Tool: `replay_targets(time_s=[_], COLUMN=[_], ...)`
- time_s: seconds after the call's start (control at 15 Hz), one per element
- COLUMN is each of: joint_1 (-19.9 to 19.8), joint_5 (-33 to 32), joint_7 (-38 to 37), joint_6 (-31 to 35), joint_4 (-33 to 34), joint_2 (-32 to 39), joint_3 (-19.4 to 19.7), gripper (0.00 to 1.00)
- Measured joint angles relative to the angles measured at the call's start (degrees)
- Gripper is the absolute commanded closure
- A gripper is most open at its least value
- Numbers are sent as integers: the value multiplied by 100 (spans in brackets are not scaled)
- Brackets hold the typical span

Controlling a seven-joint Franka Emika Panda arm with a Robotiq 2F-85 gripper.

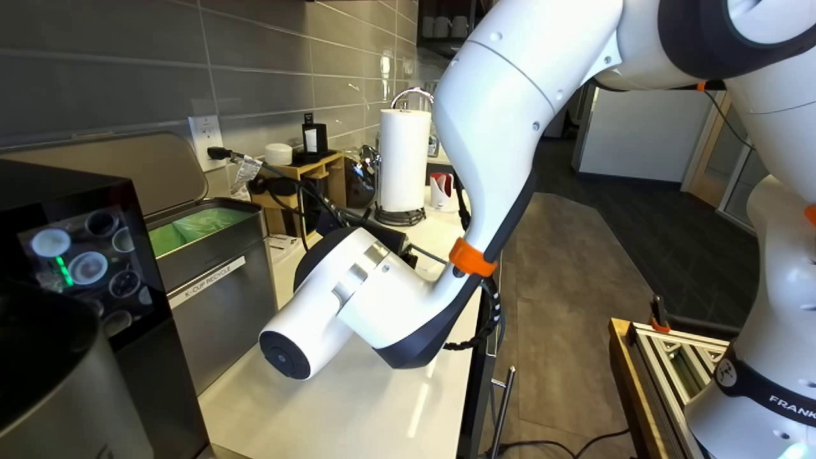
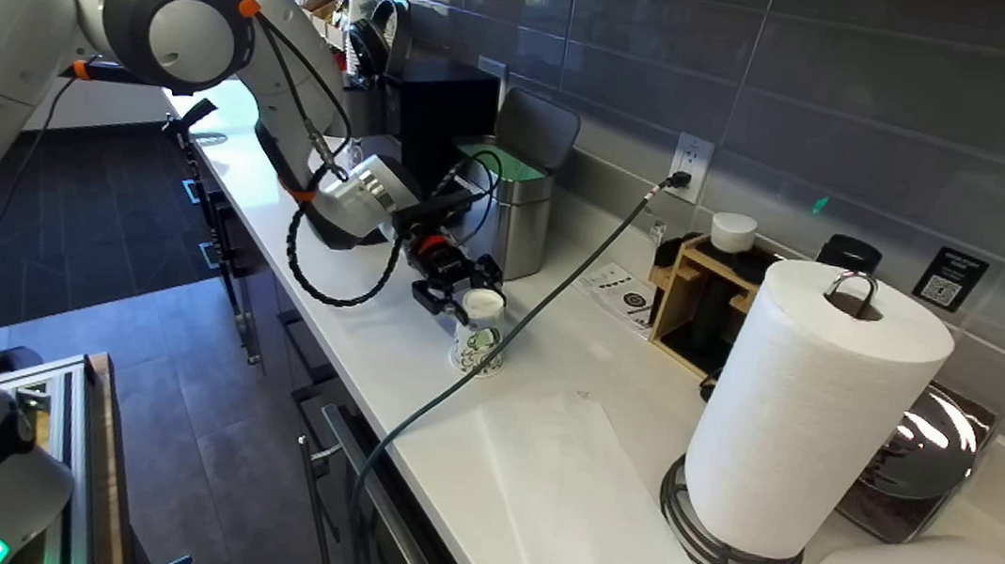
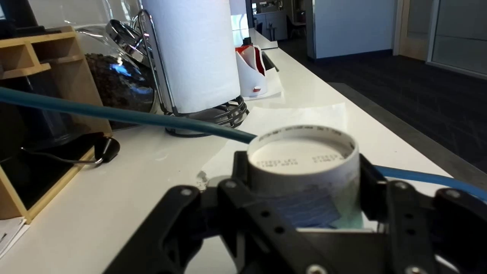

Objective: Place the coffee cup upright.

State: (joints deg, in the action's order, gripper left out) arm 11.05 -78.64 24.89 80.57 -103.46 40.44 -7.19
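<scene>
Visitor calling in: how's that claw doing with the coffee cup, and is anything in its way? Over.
Gripper closed on the paper coffee cup. Cup upside down, not yet righted. Power cord strung past the cup, might snag.

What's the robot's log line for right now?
gripper: closed on paper coffee cup | cup: upside down, base up | task: upright placement not yet done

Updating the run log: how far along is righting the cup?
Looks done: the approach; the gripper is at the coffee cup.
In hand: the grip; in the wrist view the fingers appear to touch both sides.
Left: turning it over, since its base faces up, then setting it on the counter and letting go.
</scene>
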Motion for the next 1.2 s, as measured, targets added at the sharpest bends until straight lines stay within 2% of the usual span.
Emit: replay_targets(time_s=[0.27,0.53,0.93,1.2], joint_1=[-78,-404,-1078,-1257], joint_5=[62,599,2033,3238], joint_7=[424,1018,2238,2814], joint_6=[117,768,1708,2129], joint_4=[-44,-218,-388,-712], joint_2=[-139,-854,-2078,-2540], joint_3=[-127,-360,-315,-248], gripper=[60,60,60,60])
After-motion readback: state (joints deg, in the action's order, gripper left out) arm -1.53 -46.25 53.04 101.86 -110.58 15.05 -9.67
